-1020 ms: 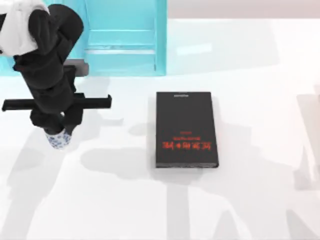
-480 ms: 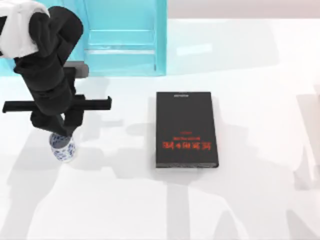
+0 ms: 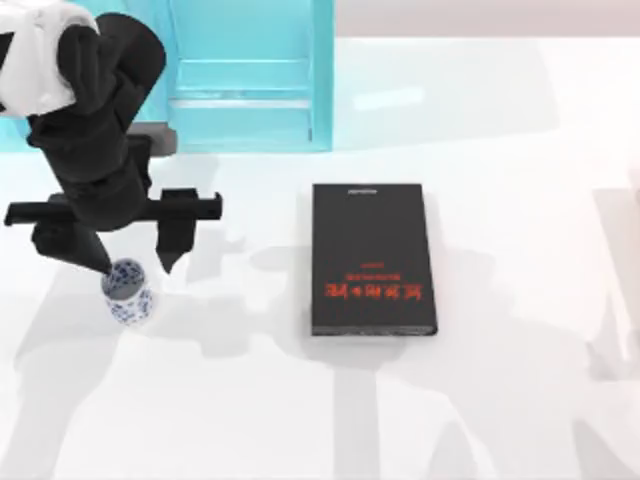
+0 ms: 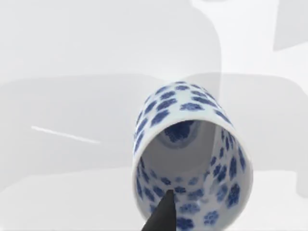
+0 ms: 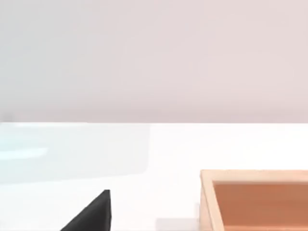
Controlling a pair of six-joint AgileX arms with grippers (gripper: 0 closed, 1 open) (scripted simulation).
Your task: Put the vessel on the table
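Standing upright on the table (image 3: pixel 500 150), the cup (image 3: pixel 126 291) sits near the top view's left side, well apart from the book (image 3: pixel 372 258) that lies flat toward the middle. The left gripper (image 3: pixel 131 262) hangs just above the cup with its fingers spread wide apart: one fingertip (image 3: pixel 98 263) reaches the cup's rim on the left, the other (image 3: pixel 170 260) points down at bare table to the cup's right, clear of it. Nothing is clamped between them. The left wrist view looks down into the cup's open mouth (image 4: pixel 192 159), showing its blue flower pattern inside and out, with one dark fingertip (image 4: pixel 161 216) overlapping the near rim. Behind the left arm, the turquoise shelf (image 3: pixel 250 80) stands at the table's far edge. The right wrist view shows the white tabletop, a dark fingertip (image 5: pixel 94 214) at the edge, and the corner of a wooden box (image 5: pixel 255 199); whether the right gripper's fingers are apart or together I cannot tell.
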